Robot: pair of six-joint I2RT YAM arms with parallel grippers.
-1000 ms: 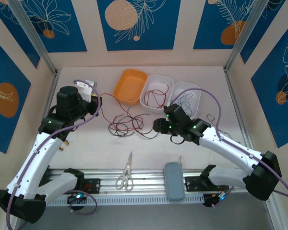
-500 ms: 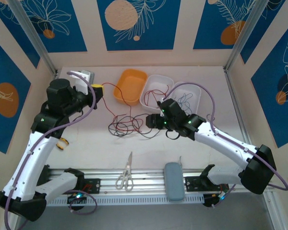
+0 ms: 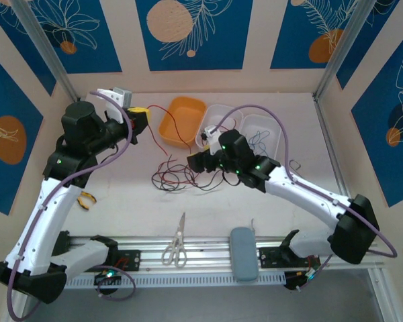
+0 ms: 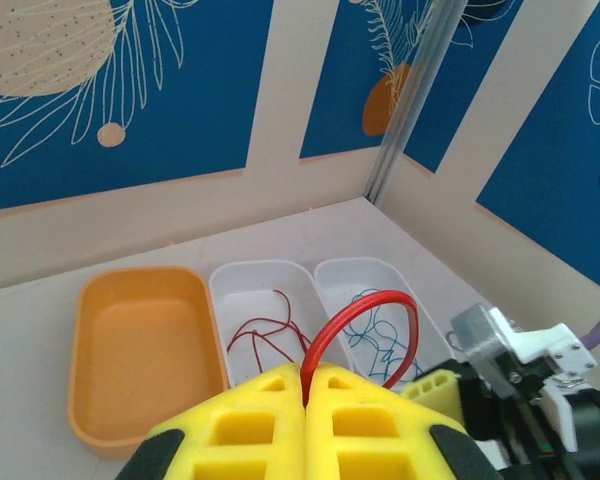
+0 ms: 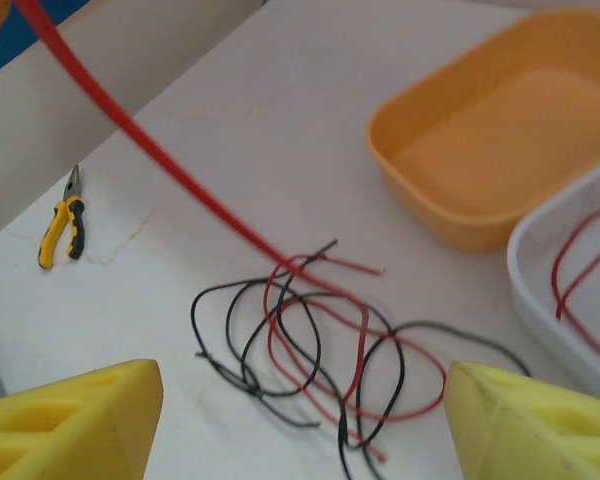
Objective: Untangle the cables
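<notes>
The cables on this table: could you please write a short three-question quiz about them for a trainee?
1. True or false: the orange tray is empty.
2. Which cable does the shut left claw pinch? A) red B) blue C) black
3. Fill in: the open right claw hovers above a tangle of red and ____ cables.
Key: 1 true; 2 A, the red cable; 3 black.
</notes>
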